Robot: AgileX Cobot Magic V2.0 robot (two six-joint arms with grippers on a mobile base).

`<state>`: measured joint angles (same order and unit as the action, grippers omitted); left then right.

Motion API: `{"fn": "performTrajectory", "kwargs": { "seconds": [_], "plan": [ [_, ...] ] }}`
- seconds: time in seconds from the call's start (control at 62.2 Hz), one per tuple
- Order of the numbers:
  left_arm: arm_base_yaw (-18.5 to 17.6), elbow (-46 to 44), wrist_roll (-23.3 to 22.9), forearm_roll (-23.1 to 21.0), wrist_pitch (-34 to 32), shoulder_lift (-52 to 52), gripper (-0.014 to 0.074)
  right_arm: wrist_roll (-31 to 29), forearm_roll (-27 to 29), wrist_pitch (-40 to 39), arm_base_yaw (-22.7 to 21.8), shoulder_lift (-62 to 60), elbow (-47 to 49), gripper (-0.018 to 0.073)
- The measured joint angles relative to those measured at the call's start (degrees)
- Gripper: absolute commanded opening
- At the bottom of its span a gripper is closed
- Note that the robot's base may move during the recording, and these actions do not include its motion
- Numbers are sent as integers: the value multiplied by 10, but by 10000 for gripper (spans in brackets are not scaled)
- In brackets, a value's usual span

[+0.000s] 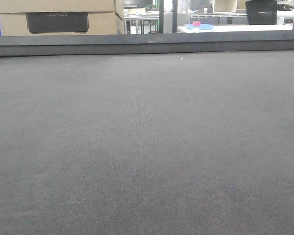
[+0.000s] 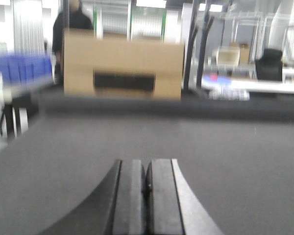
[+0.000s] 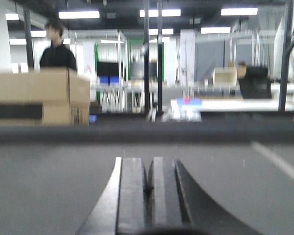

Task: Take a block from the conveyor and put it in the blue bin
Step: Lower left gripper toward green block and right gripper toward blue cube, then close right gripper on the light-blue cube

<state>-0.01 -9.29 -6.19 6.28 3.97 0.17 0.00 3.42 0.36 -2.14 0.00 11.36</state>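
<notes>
The conveyor (image 1: 147, 147) fills the front view, its dark grey belt running to a raised rail (image 1: 147, 45) at the far edge, with a cardboard box (image 1: 59, 17) beyond it. The left fingers (image 2: 161, 196) and right fingers (image 3: 132, 196) hang low over the belt, pressed together, gripping nothing.
</notes>
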Motion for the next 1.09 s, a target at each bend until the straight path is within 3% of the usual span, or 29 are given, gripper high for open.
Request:
{"fn": "performTrajectory", "kwargs": {
  "seconds": [0.145,0.37,0.772,0.965,1.094],
  "plan": [
    [1,-113,1,32,34,27,-111,0,0,91,0,27,141,-162],
    [1,-275,1,39,146,180,-111,0,0,230,0,165,306,-162],
    [1,-599,1,35,521,550,-111,0,1,502,0,483,515,-162],
    [1,-670,1,34,606,687,-111,0,1,638,0,629,570,-162],
    [1,-680,1,34,624,742,-111,0,1,669,0,701,583,-162]
  ]
}}
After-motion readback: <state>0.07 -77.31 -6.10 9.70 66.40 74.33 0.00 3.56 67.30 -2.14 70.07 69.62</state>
